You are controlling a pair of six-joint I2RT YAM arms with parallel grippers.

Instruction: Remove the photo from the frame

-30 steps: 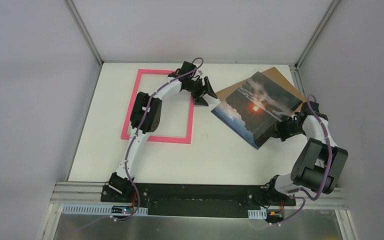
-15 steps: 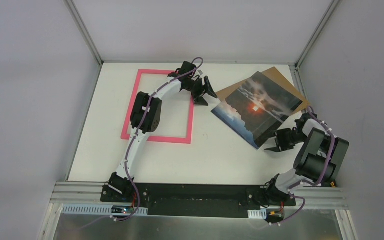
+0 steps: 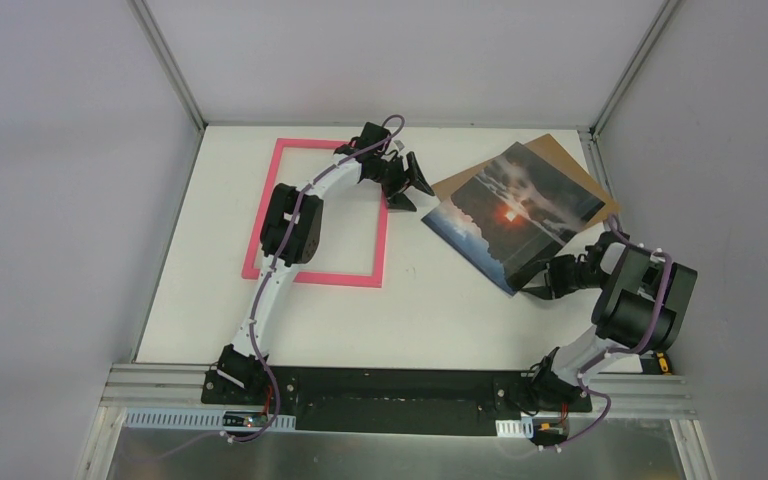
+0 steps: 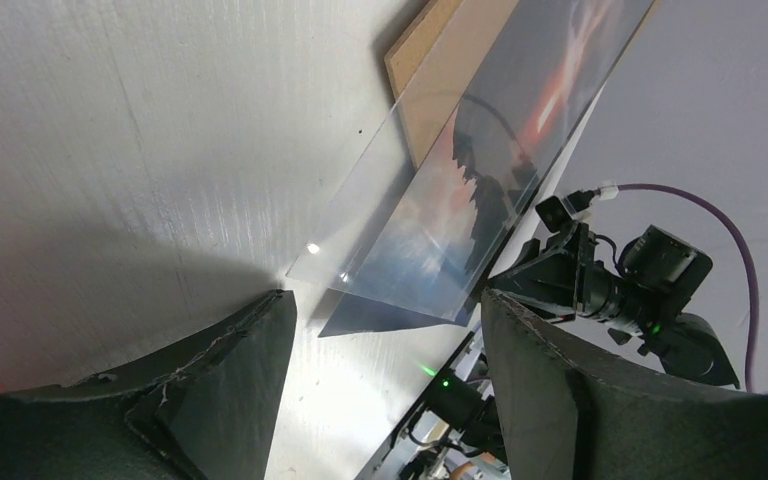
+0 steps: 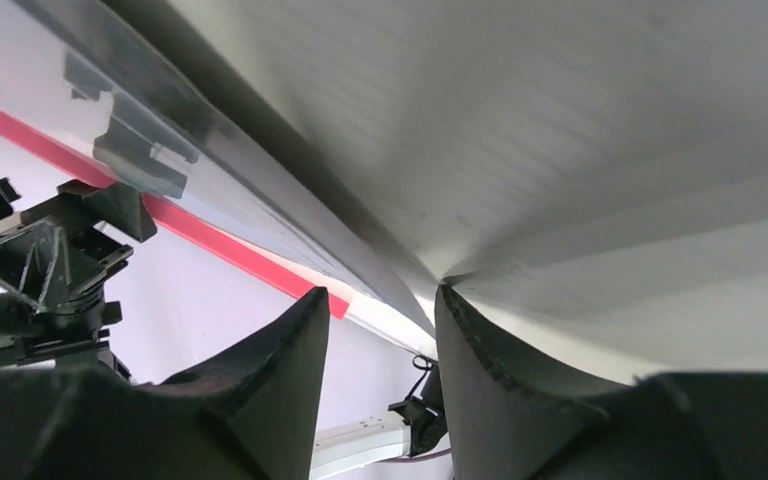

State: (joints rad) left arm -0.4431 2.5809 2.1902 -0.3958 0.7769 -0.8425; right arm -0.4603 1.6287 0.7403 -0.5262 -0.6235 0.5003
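The pink frame [image 3: 315, 212] lies flat and empty on the left half of the table. My left gripper [image 3: 410, 185] hovers open over its upper right side, with nothing between the fingers [image 4: 385, 300]. The photo [image 3: 515, 210], a sunset picture, lies face up at the right, partly over a brown board [image 3: 563, 152]. My right gripper [image 3: 540, 284] stands open just off the photo's near corner, holding nothing. In the left wrist view the photo [image 4: 550, 90] shows under a clear pane [image 4: 380, 220]. The right wrist view has the open right gripper [image 5: 380, 330] low by the photo's edge [image 5: 160, 110].
Metal posts and grey walls close the table at the back and both sides. The brown board's right corner reaches the right wall. White table [image 3: 440, 300] lies between the frame and the photo.
My right gripper has opened off the photo's near edge and come down. The photo stays where it lay. The left arm has not moved.
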